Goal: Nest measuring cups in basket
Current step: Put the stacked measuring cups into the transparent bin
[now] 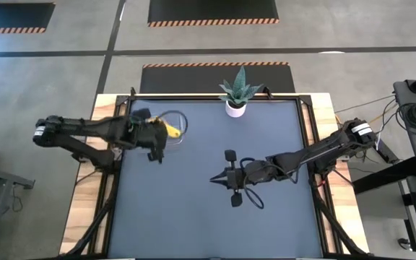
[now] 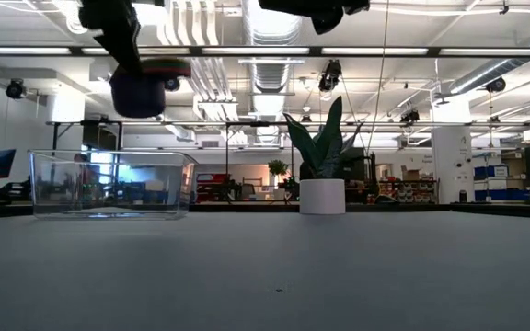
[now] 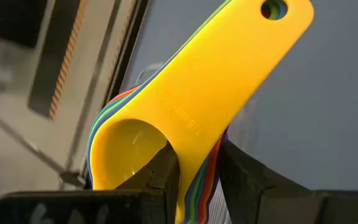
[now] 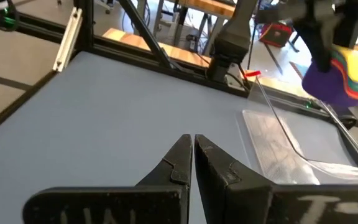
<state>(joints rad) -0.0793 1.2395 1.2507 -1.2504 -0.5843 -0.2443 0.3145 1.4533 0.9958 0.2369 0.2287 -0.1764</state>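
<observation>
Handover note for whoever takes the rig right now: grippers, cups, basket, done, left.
Left gripper: shut on the nested stack of measuring cups, yellow on top, held by the cup walls in the air above the clear basket.
Right gripper: shut, empty, waiting over mid table.
Basket: at the table's far left, beside the potted plant; looks empty.
Done: cups nested and lifted.
Left: lower the stack into the basket and release.

A grey concrete floor carries hazard-striped mats; ceiling strip lights shine overhead.
</observation>
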